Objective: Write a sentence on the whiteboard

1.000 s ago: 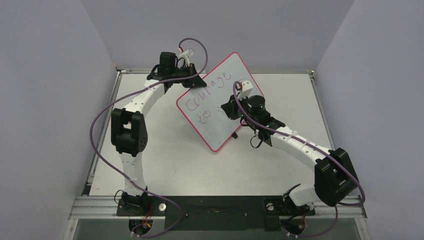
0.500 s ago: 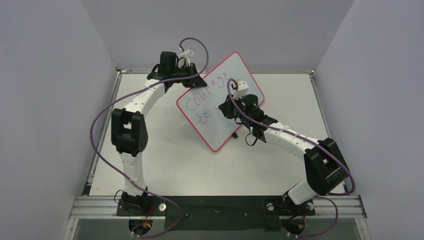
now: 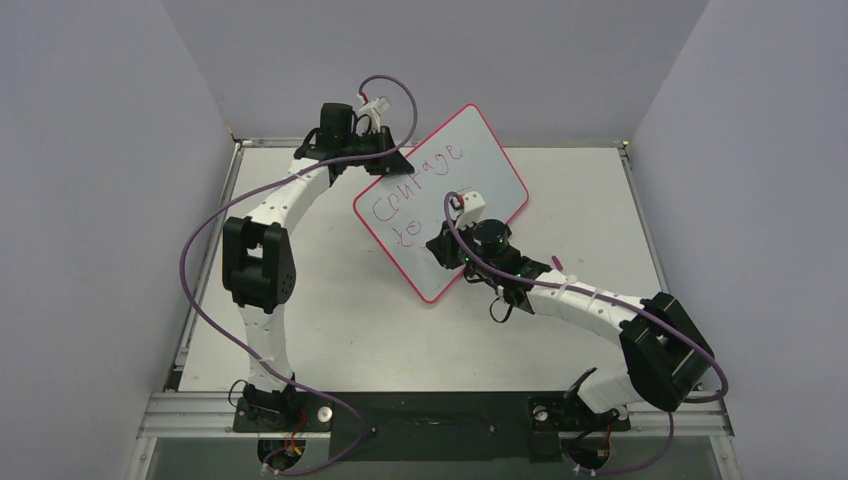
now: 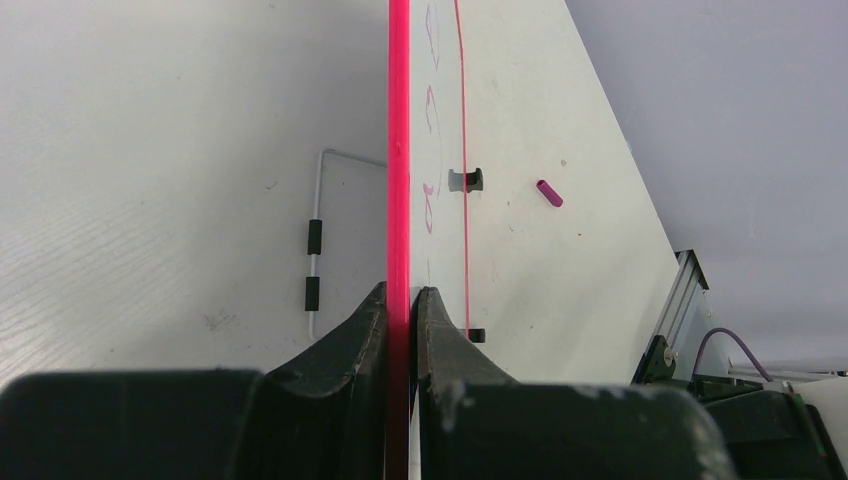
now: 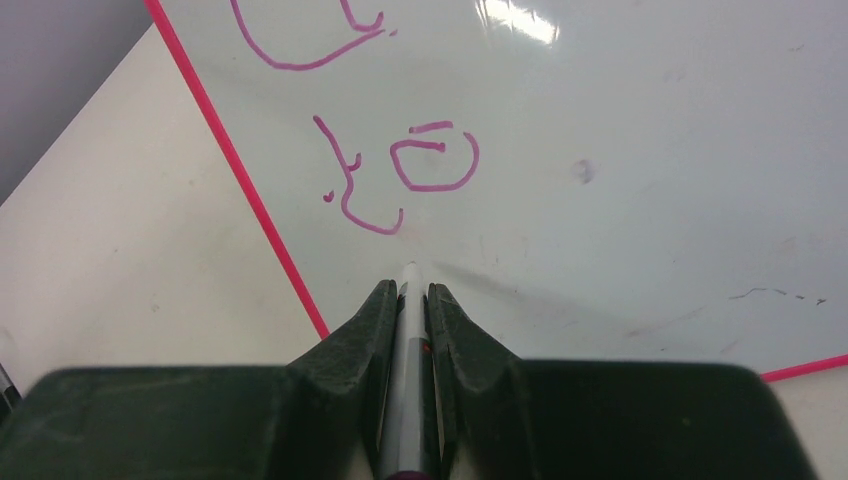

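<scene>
Whiteboard edge between closed left fingers; right fingers, tight on marker, now lower, beneath sentence.

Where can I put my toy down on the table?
The widest bare patch of table lies between left arm and right arm, on the near side of the whiteboard. Another lies far right, beyond the board. The middle is crowded: left gripper clamps the rim, right gripper holds a marker.

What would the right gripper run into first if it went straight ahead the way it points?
Probably the whiteboard: the marker in the right gripper aims at its face, just below the sentence.
</scene>
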You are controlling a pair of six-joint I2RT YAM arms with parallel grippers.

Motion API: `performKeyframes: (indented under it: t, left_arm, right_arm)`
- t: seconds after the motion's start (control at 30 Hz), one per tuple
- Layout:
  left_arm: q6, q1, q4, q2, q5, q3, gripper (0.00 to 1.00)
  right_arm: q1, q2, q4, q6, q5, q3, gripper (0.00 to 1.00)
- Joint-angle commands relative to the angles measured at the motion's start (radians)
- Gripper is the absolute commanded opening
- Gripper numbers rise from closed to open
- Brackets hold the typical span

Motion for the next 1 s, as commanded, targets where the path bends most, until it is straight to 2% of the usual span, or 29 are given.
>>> performKeyframes:
  t: [0.0, 0.23, 0.97]
  left_arm:
    - [0.118, -0.026, -0.034, -0.022, -0.056, 0.019, 0.0]
    - [0.118, -0.025, -0.03, -0.027, -0.056, 0.016, 0.0]
    - [0.117, -0.025, -0.029, -0.03, -0.052, 0.013, 0.0]
  right_arm:
    - [0.022, -0.008, 0.082, 0.032, 0.015, -0.016, 0.0]
    - [0.066, 0.0, 0.127, 0.056, 0.005, -0.006, 0.0]
    - [0.082, 0.136, 0.152, 0.11, 0.003, 0.137, 0.0]
